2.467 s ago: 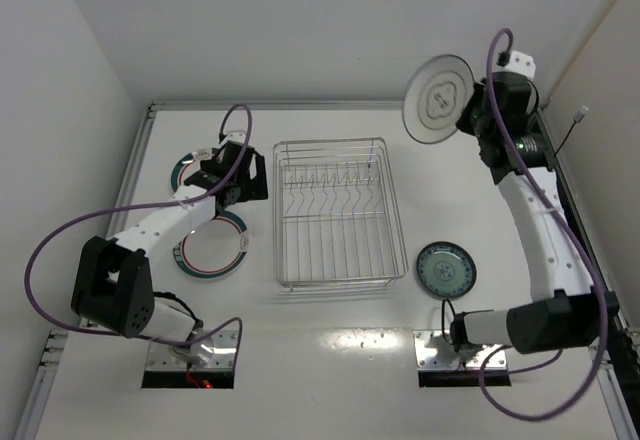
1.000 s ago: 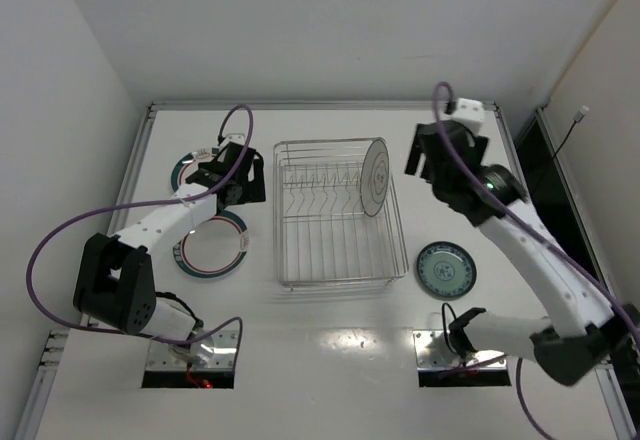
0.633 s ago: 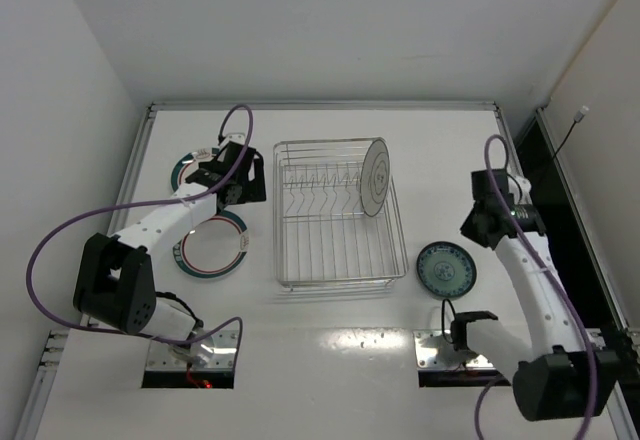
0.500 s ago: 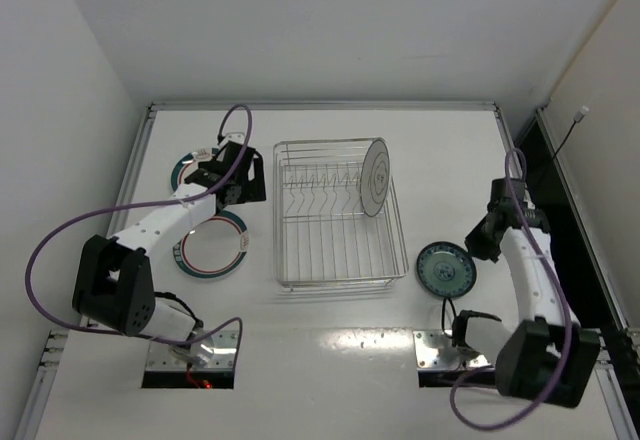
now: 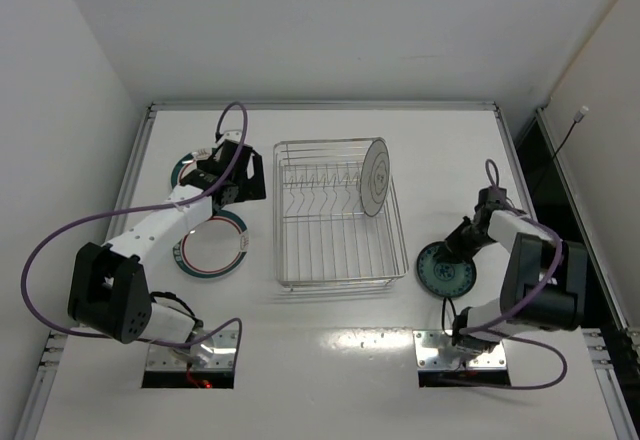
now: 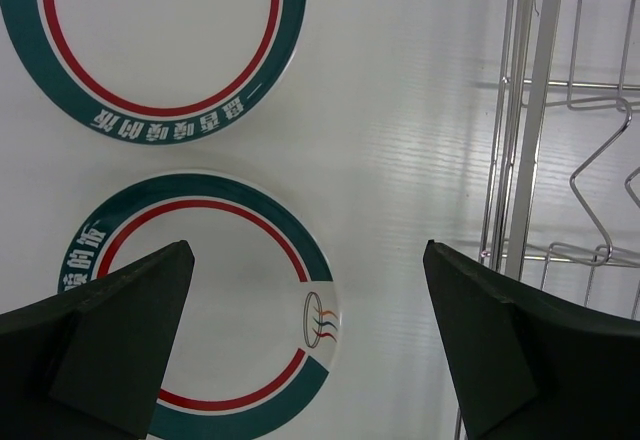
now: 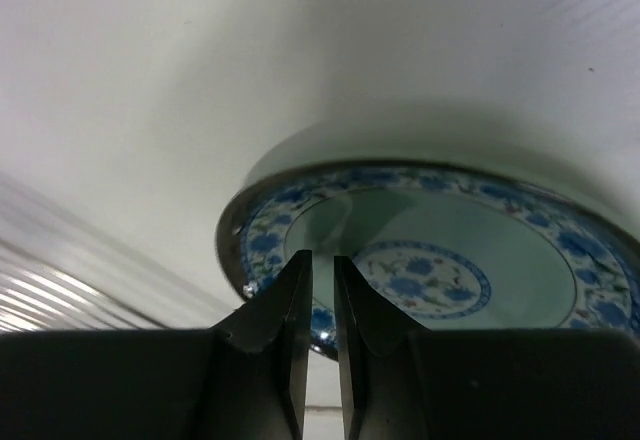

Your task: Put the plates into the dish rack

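On the white tabletop (image 5: 330, 350) stand 1 silver wire dish rack (image 5: 340, 250) and 4 small round plates, with 2 robot arms reaching in from the near edge. 1 plate, the ringed plate (image 5: 376, 177), white with thin dark rings, stands upright on edge among the prongs at the rack's far right corner. The other 3 lie flat outside the rack. To its right lies the blue patterned plate (image 5: 445, 278); the right hand (image 5: 450, 253) is low over this plate's far rim, fingers drawn almost together with only a thin slit between them. Whether they touch the plate cannot be told. Left of the rack lie 2 teal-rimmed plates: the nearer plate (image 5: 212, 250) and the farther plate (image 5: 181, 172), close together but apart. The left hand (image 5: 238, 175) hovers between them and the rack, its 2 fingers spread wide, holding nothing.
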Tool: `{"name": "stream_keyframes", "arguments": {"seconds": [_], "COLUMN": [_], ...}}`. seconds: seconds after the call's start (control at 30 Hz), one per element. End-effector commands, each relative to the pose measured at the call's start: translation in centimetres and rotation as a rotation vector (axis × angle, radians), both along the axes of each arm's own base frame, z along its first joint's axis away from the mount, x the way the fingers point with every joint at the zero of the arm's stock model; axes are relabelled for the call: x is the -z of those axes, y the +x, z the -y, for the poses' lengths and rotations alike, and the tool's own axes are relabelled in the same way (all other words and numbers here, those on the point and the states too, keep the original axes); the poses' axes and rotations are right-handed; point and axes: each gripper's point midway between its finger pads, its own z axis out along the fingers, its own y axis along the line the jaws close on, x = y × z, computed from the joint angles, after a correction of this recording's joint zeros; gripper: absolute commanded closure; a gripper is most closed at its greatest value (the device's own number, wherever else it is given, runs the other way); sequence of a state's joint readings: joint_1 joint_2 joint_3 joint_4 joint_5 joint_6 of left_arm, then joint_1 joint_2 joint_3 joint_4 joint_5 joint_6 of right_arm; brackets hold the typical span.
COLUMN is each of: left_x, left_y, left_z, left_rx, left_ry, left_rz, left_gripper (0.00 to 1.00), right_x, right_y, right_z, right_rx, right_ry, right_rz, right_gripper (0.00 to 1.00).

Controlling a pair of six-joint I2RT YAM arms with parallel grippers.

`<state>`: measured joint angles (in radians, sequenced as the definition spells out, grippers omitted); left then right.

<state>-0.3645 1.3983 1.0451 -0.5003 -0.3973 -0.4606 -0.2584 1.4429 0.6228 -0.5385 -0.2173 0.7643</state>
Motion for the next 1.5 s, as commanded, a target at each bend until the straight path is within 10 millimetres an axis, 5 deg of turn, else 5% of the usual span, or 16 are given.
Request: {"name": "stream_keyframes", "arguments": {"seconds": [0.0, 0.33, 0.57, 0.7, 0.8, 0.9, 0.97, 1.0, 1.03, 1.17, 1.47], "left_x": [-1.9, -1.9, -1.9, -1.9, -1.6, -1.5, -1.5, -1.5, -1.5, -1.2, -1.1], "left_y": [0.7, 0.7, 0.7, 0.7, 0.8, 0.6, 0.6, 0.6, 0.6, 0.6, 0.9], "left_z": [0.2, 0.0, 0.0, 0.0, 0.0, 0.0, -0.2, -0.2, -0.2, 0.0, 0.1], "left_rx": [-0.007, -0.013, -0.013, -0.013, -0.014, -0.014, -0.020, -0.020, -0.020, -0.012, -0.012], "left_ry": [-0.039, -0.033, -0.033, -0.033, -0.030, -0.026, -0.020, -0.020, -0.020, -0.025, -0.025], "left_rz": [0.051, 0.053, 0.053, 0.053, 0.045, 0.036, 0.038, 0.038, 0.038, 0.027, 0.025], "left_gripper": [0.00, 0.00, 0.00, 0.00, 0.00, 0.00, 0.00, 0.00, 0.00, 0.00, 0.00], "right_x": [-0.1, 1.1, -1.0, -1.2, -1.1, -3.1, -3.9, -4.5, -6.6, -6.0, -1.9], "right_y": [2.9, 7.2, 13.5, 14.8, 14.3, 13.1, 11.2, 10.4, 10.3, 7.1, 5.4], "right_z": [-0.5, -0.3, -0.7, -0.6, -0.8, 0.6, 2.4, 3.2, 4.8, 7.2, 5.1], "right_rx": [0.004, -0.089, -0.115, -0.129, -0.188, -0.211, -0.177, -0.150, -0.088, -0.025, -0.060], "right_ry": [0.044, -0.093, -0.083, -0.079, -0.072, -0.152, -0.206, -0.220, -0.228, -0.195, -0.034], "right_rz": [0.034, -0.021, 0.093, 0.103, 0.090, 0.119, 0.110, 0.121, 0.205, 0.206, 0.123], "right_gripper": [0.88, 0.88, 0.93, 0.93, 0.92, 0.86, 0.71, 0.51, 0.47, 0.43, 0.43]}}
